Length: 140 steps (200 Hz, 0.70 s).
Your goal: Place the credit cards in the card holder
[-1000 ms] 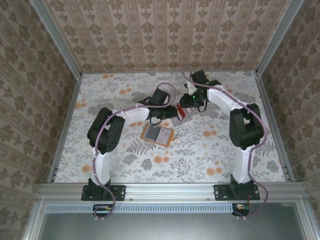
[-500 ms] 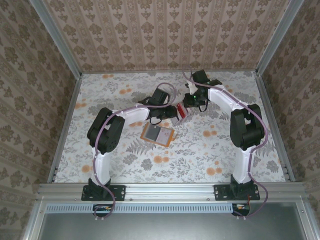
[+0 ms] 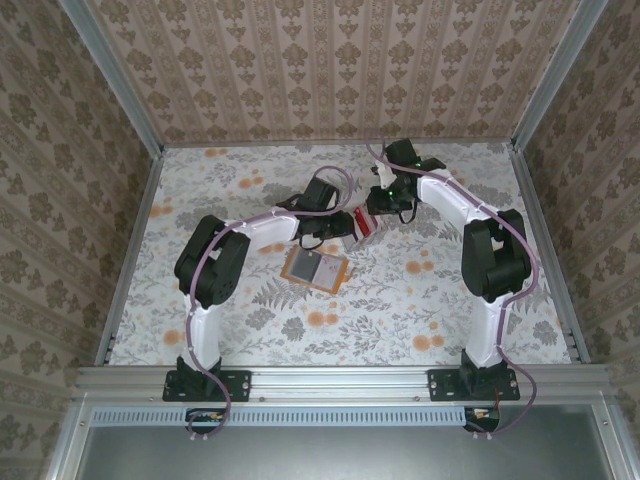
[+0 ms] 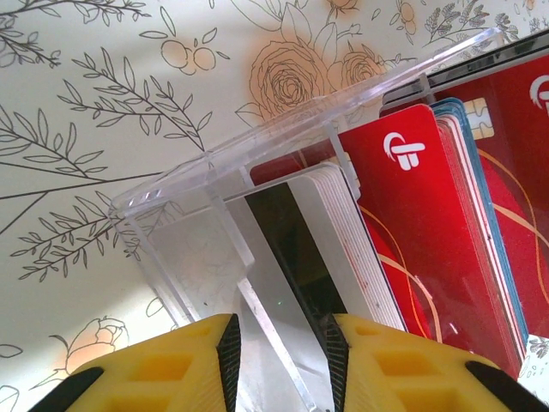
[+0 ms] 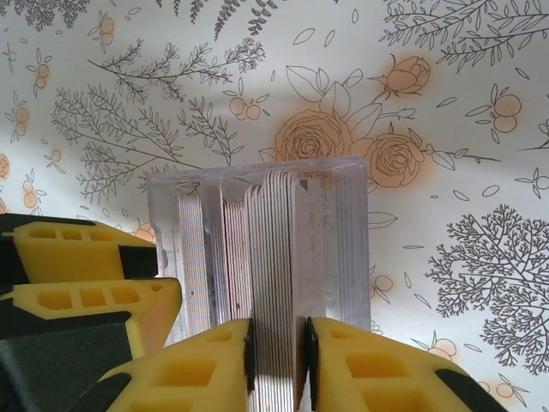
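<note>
The credit cards (image 5: 276,240) stand on edge in a clear slotted stand (image 5: 345,223) at mid-table. My right gripper (image 5: 280,336) is above the stand and is shut on a bundle of several cards. In the left wrist view, red cards (image 4: 429,232) and a whitish stack with a dark stripe (image 4: 317,215) fill the stand (image 4: 193,236). My left gripper (image 4: 279,335) is part open against the stand's side. The card holder (image 3: 316,267) lies open and flat, grey lining up, just in front of the left (image 3: 345,227) gripper.
The left gripper's yellow fingers (image 5: 86,266) press against the stand's side in the right wrist view. Metal rails (image 3: 130,250) and papered walls close in the floral tabletop (image 3: 420,300). There is free room to the near right and far left.
The right jaws have closed in on the bundle of cards, and that wrist has shifted slightly over the stand. The left arm and the card holder have not moved.
</note>
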### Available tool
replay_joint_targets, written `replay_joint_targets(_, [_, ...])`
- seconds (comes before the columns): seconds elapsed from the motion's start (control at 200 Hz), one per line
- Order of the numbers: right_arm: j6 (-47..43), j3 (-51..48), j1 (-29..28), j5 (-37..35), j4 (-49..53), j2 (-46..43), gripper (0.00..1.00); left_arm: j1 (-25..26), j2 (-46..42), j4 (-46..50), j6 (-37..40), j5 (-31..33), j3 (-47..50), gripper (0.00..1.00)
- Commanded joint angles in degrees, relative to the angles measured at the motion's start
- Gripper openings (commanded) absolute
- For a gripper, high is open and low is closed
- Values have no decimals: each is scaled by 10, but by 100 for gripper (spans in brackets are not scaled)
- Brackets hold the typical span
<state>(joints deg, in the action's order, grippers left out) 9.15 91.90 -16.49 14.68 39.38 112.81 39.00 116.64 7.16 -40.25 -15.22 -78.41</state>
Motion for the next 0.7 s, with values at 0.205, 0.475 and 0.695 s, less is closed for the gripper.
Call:
replay_joint_targets(0.205, [4, 0, 1, 30, 2, -26, 29, 2, 1, -11, -2, -4, 8, 35])
replay_joint_targets(0.475, [5, -2, 6, 32, 0, -28, 19, 1, 2, -10, -2, -6, 8, 35])
replay_joint_targets(0.695, [3, -2, 11, 15, 8, -40, 12, 1, -1, -9, -1, -5, 10, 35])
